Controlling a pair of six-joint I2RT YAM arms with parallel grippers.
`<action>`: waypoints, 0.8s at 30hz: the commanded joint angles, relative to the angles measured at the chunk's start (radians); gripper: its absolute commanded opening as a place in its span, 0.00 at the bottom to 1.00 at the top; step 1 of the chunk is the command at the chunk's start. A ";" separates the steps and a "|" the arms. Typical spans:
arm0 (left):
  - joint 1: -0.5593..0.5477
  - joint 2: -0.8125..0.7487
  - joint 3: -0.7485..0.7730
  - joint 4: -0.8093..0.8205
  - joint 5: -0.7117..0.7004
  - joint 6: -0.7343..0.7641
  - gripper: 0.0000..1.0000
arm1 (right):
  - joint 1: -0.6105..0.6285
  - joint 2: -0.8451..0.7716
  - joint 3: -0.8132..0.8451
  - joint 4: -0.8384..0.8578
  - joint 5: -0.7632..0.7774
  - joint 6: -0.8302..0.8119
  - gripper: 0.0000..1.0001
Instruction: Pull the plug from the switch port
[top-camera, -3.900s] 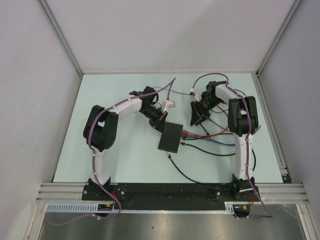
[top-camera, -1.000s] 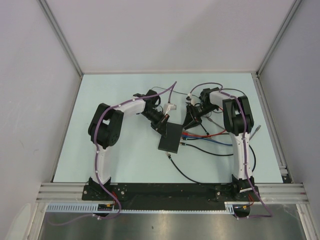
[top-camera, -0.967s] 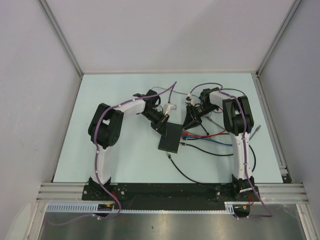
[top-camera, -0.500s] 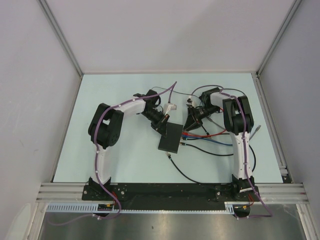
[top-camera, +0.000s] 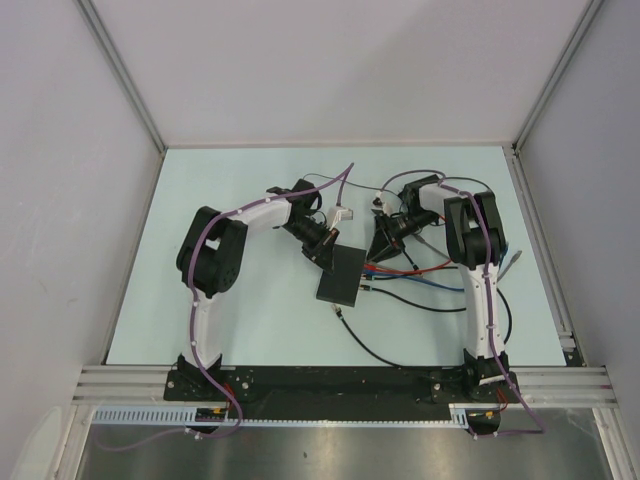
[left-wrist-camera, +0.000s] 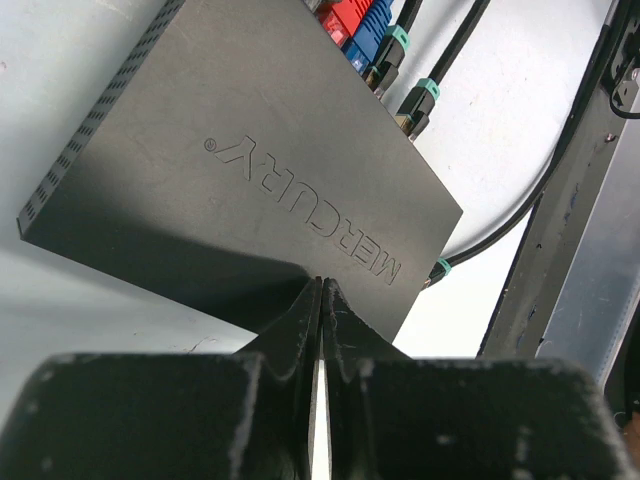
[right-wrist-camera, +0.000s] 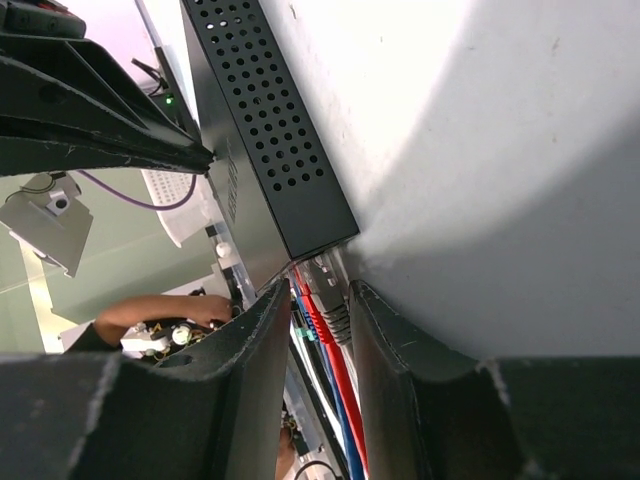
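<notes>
Since the loose black cable (top-camera: 341, 313) closest to the arm bases lies with its end off the box, I'd guess that's not the one we care about. Just past it sits the black box (top-camera: 338, 278), flat on the table (top-camera: 230, 200) between both arms. The switch port (top-camera: 363, 271) is somewhere on its right-hand long edge, where red, blue and black leads go in side by side. Which socket exactly, no idea from here.

The left gripper (left-wrist-camera: 320, 287) is clenched tight on nothing, with its tips pressing on the box's top near the middle of its left edge, so it looks like a hold-down. The right gripper (top-camera: 384, 246) hangs over the plug row with its jaws apart. The wrist view shows its fingers (right-wrist-camera: 250, 380) straddling a greyish plug (right-wrist-camera: 326, 290), and the red lead (right-wrist-camera: 335, 372) is right beside it. It doesn't look clamped yet.

Handling-wise, the plug body is probably small hard plastic, a bit slippery, likely with a latch tab. The lead behind it is floppy. I'd pinch the hard body right up against the box, not the lead. The box looks light enough to slide if tugged, hence the hold-down. The neighbouring plugs are packed close, so grabbing two is the risk.
</notes>
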 joint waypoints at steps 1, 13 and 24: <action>-0.009 0.041 0.008 0.044 -0.090 0.025 0.07 | 0.038 0.086 0.001 0.043 0.246 -0.052 0.37; -0.009 0.045 0.009 0.042 -0.095 0.026 0.07 | 0.057 0.098 0.019 0.007 0.254 -0.090 0.38; -0.009 0.049 0.012 0.047 -0.096 0.025 0.07 | 0.083 0.115 0.044 -0.006 0.317 -0.071 0.28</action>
